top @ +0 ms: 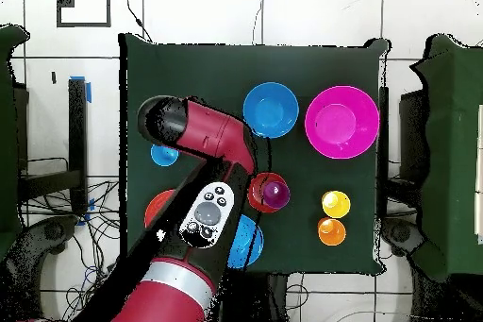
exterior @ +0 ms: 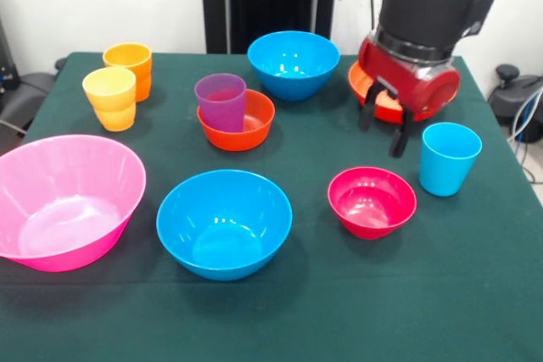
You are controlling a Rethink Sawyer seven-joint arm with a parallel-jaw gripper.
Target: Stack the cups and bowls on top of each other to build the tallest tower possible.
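Tower barely begun: purple cup (exterior: pixel 221 101) sits in the small orange bowl (exterior: pixel 237 123) at table centre, crimson bowl (exterior: pixel 372 201), light blue cup (exterior: pixel 448 158) and other bowls unstacked; claw (exterior: pixel 383 130) spread, empty, far right.

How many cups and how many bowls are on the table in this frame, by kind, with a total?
Cups: 4 – purple, light blue, yellow, orange.
Bowls: 6 – pink, near blue, far blue, small orange, crimson, wide orange partly hidden behind the arm.
Total: 10
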